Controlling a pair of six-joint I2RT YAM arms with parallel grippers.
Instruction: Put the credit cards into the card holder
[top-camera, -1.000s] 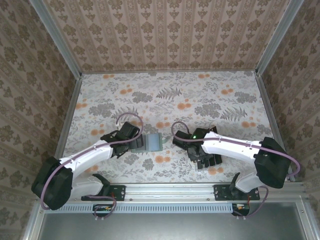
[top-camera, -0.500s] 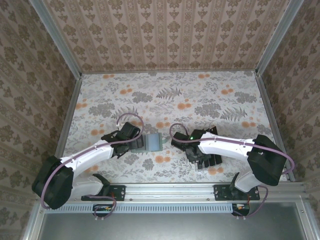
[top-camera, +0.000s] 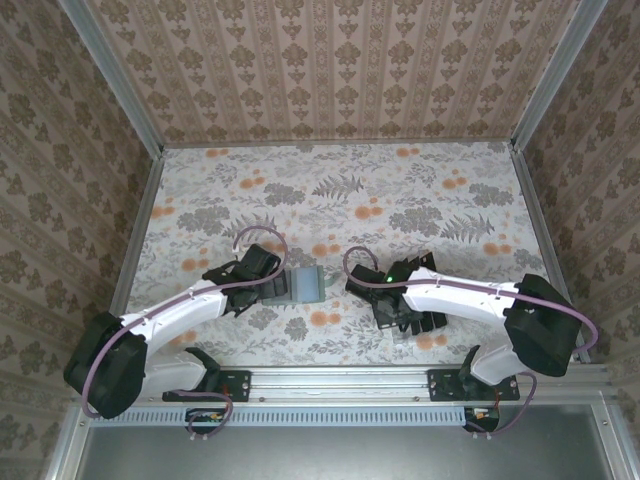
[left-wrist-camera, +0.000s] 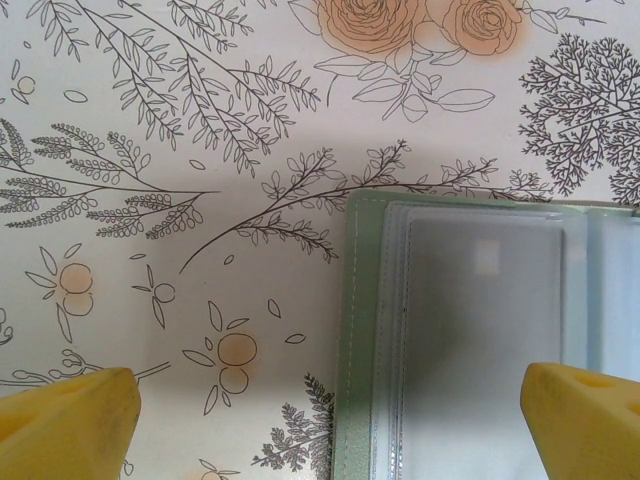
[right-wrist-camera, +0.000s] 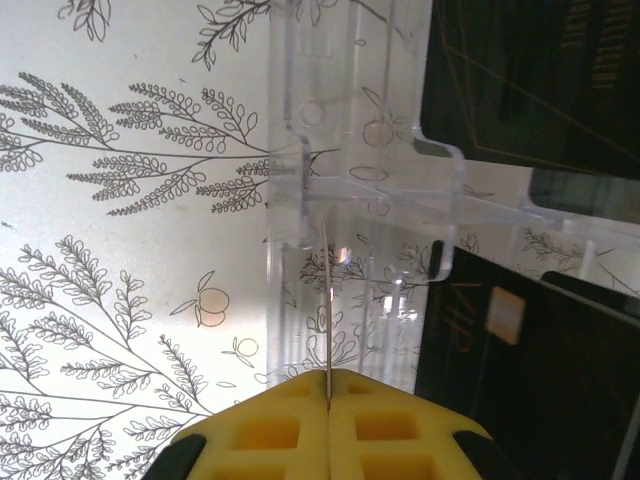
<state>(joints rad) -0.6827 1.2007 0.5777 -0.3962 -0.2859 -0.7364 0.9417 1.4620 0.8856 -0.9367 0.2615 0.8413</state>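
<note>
The desk (top-camera: 350, 190) is covered in a pale sheet printed with grey leaf sprays and orange flowers, and walled on three sides. The holder (top-camera: 305, 285) lies open and flat on it, left of centre near the front edge: sage-green rim, grey-blue inside under clear pockets (left-wrist-camera: 470, 340). Well apart to its right stands a clear slotted rack (right-wrist-camera: 350, 180), with black cards (right-wrist-camera: 540, 80) at its far side. Whether those cards touch the desk cannot be told.
</note>
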